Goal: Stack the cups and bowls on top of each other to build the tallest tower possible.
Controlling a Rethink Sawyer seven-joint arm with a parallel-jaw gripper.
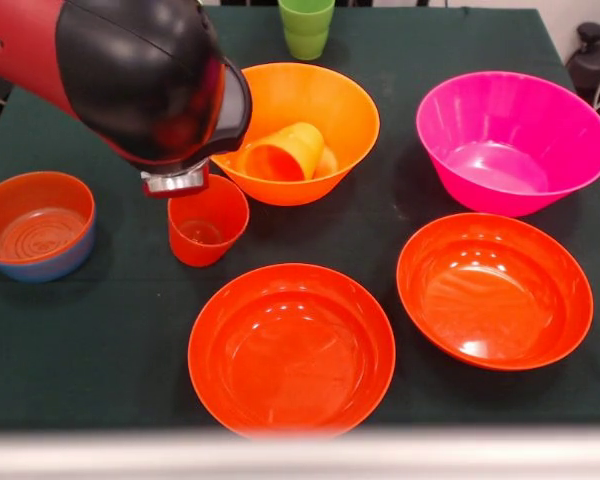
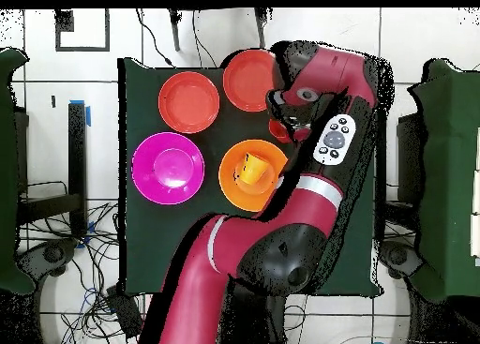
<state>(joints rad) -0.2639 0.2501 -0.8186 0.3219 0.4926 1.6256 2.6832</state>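
Inside large orange bowl (image 1: pixel 302 130), yellow-orange cup (image 1: pixel 282 152) on its side

the front view sits low and close at one table (image 1: pixel 100 350) edge, looking across the dark cloth. the overhead view hangs high, looking straight down, taking in the whole table (image 2: pixel 141 256) and floor around it. both share the tabletop, turned half round.

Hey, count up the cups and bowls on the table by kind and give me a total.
Cups: 3 - green, orange lying in the big orange bowl, red-orange
Big bowls: 2 - orange, pink
Wide red-orange bowls: 2
Small bowls: 2 - red-orange nested in blue
Total: 9
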